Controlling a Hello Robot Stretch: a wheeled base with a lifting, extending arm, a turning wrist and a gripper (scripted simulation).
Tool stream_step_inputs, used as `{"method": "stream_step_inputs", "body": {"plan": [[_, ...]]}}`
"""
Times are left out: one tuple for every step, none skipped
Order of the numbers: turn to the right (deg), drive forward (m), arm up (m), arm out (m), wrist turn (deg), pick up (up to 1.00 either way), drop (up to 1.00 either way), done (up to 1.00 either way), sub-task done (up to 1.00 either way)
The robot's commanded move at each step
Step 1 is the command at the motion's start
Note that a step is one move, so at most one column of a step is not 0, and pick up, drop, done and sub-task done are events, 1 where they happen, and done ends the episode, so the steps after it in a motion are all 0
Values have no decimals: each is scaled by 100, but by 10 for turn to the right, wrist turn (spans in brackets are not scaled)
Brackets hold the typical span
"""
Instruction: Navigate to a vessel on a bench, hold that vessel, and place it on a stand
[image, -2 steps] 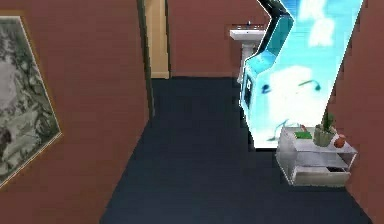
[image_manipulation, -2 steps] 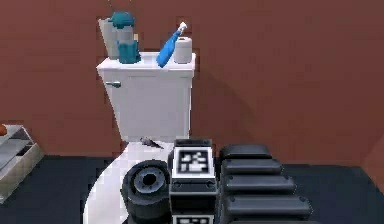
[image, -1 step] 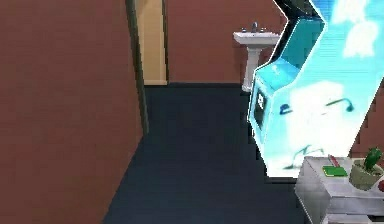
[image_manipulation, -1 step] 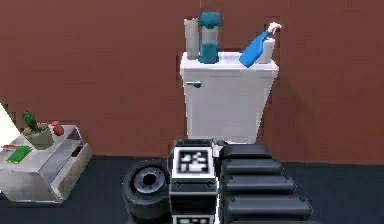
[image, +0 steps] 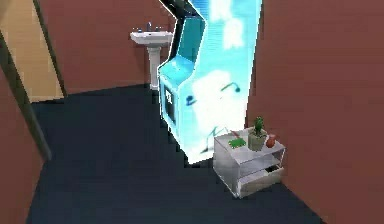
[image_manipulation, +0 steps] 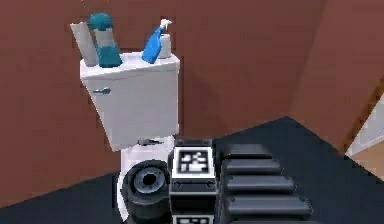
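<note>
The likeliest vessel is the pale pot (image: 257, 142), which is standing upright on the low white counter (image: 245, 170) at the forward view's lower right and carrying a small green plant (image: 259, 126). I am judging it to be light, stiff and fairly smooth, and breakable if dropped (a tilt would also spill the soil). The pot's wall below the rim is looking like the safest place to take hold, clear of the leaves.

One pot is sitting there, with one flat green thing (image: 237, 142) and one small red thing (image: 270, 143) just beside it. One blue-and-white cabinet (image: 205, 80) is rising behind, and one sink (image: 150, 38) is standing farther back.

In the arm side view, one toilet tank (image_manipulation: 135, 95) is bearing four things: a pale tube, a blue-topped bottle (image_manipulation: 100, 40), a blue spray bottle (image_manipulation: 154, 46) and a white bottle (image_manipulation: 167, 42). The gripper (image_manipulation: 148, 186) is sitting low before the toilet. I cannot tell the state of its fingers, or whether they are holding anything.
</note>
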Motion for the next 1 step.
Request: {"method": "stream_step_inputs", "body": {"plan": [[0, 85, 0, 0, 0, 0, 0, 0, 0]]}}
